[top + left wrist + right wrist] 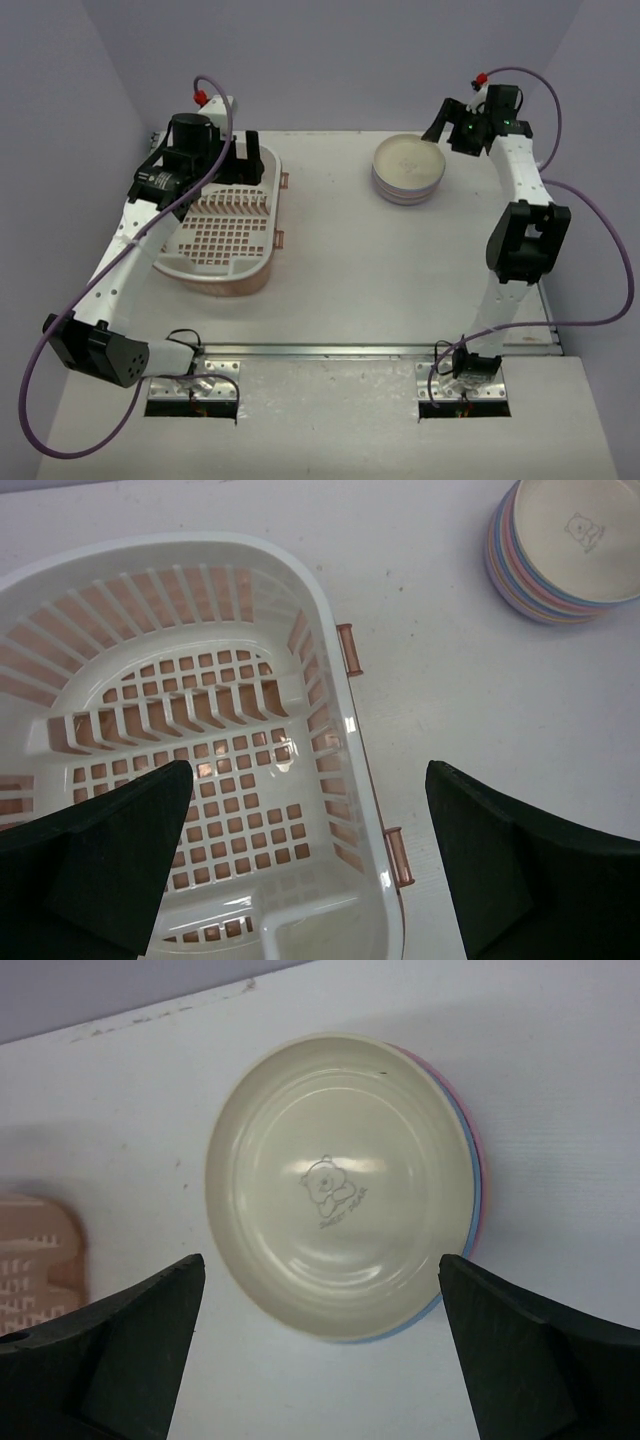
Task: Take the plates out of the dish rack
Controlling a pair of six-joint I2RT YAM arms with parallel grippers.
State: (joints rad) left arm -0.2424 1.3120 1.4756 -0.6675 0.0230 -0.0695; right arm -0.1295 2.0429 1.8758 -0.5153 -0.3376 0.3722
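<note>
The plates (408, 168) stand in one stack on the table at the far middle-right, a cream one with a bear print on top (340, 1185); the stack also shows in the left wrist view (565, 545). The dish rack (225, 235) sits at the left and holds no plates; its grid floor and ribs show bare in the left wrist view (215, 770). My left gripper (305, 865) is open and empty above the rack's far end. My right gripper (320, 1345) is open and empty, hovering just above and beside the stack.
The rack's small pink side handles (348, 648) face the table's middle. The table's back edge meets the wall just behind the stack (170, 1005). A corner of the rack (35, 1260) shows at the left of the right wrist view.
</note>
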